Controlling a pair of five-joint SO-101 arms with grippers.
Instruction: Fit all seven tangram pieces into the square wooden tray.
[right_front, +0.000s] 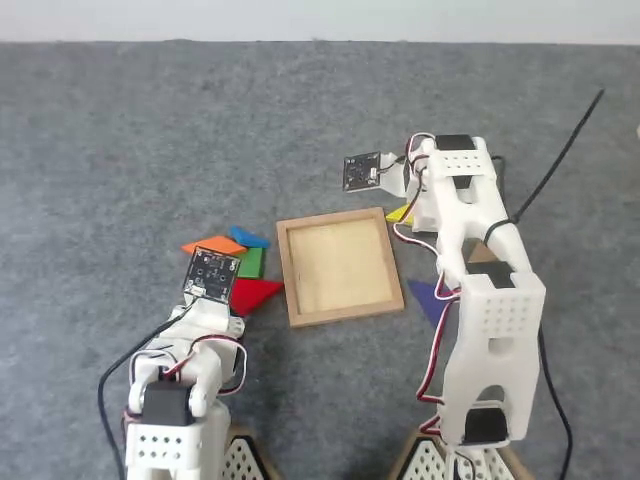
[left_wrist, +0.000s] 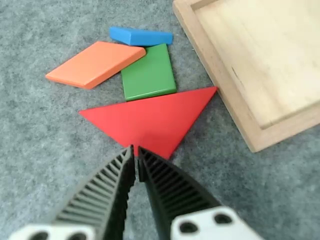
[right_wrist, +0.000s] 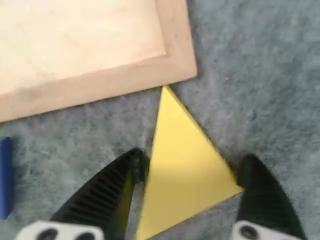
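- The square wooden tray (right_front: 345, 313) (left_wrist: 222, 75) (right_wrist: 100, 85) lies flat in the middle of the worktop (right_front: 120, 130), between the two arms. Its floor is bare, with no piece inside.
- Judged from that, the task is at its very start: nothing is fitted yet and all seven pieces are left to place.
- Four pieces are clustered just beside the tray on the left arm's side. The red triangle (right_front: 255, 293) (left_wrist: 150, 120) is nearest the arm, with one corner close to the tray's rim. The green piece (right_front: 250, 263) (left_wrist: 149, 74) touches its long edge. Beyond these lie the orange parallelogram (right_front: 213, 245) (left_wrist: 95, 63) and the blue piece (right_front: 248, 238) (left_wrist: 141, 36).
- On the other side, the yellow triangle (right_front: 400, 213) (right_wrist: 182, 170) has one corner almost at the tray's corner. The purple triangle (right_front: 430, 297) lies near the tray, beside the right arm.
- A tan shape (right_front: 483, 252), half hidden behind that arm, may be the seventh piece; I cannot tell.
- The left tool (left_wrist: 134, 155) is closed and empty, its tip at the red triangle's near corner.
- The right tool (right_wrist: 194, 159) is spread wide, one jaw on each side of the yellow triangle, not gripping it. A first pick-up looks likely here.
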